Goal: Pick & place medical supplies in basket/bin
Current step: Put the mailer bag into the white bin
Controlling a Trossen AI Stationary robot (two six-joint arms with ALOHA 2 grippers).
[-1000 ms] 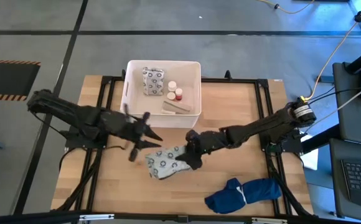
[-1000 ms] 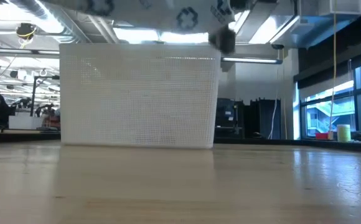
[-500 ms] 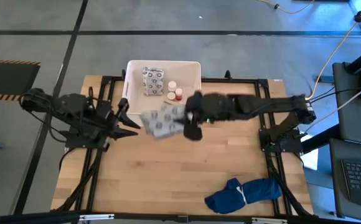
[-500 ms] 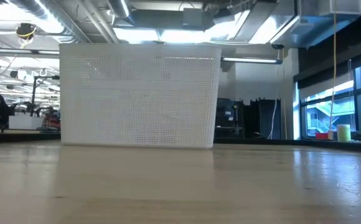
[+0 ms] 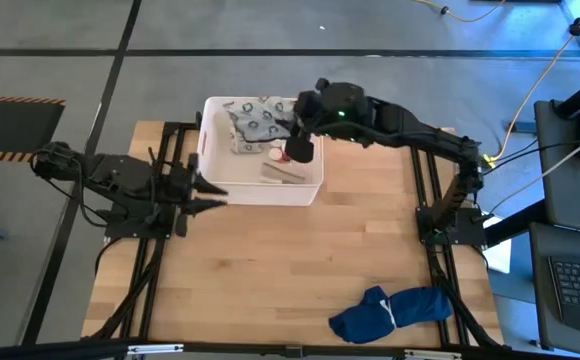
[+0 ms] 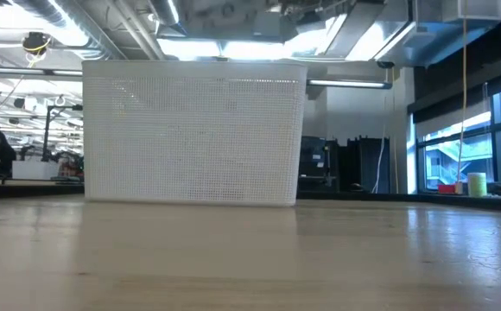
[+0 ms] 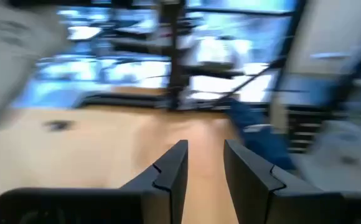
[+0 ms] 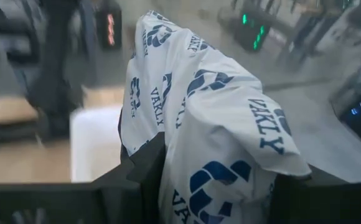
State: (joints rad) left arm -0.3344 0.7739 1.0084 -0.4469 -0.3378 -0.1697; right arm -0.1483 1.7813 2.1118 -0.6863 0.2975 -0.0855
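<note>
Over the white tub [image 5: 210,150], the right gripper [image 5: 292,127] jaws pinch a limp printed packet [image 5: 261,117]; light, floppy, best gripped mid-fold.

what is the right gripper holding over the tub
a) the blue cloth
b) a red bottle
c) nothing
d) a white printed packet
d: the right gripper is shut on the printed packet, which hangs above the tub; the right wrist view shows the packet draped between its fingers.
</note>
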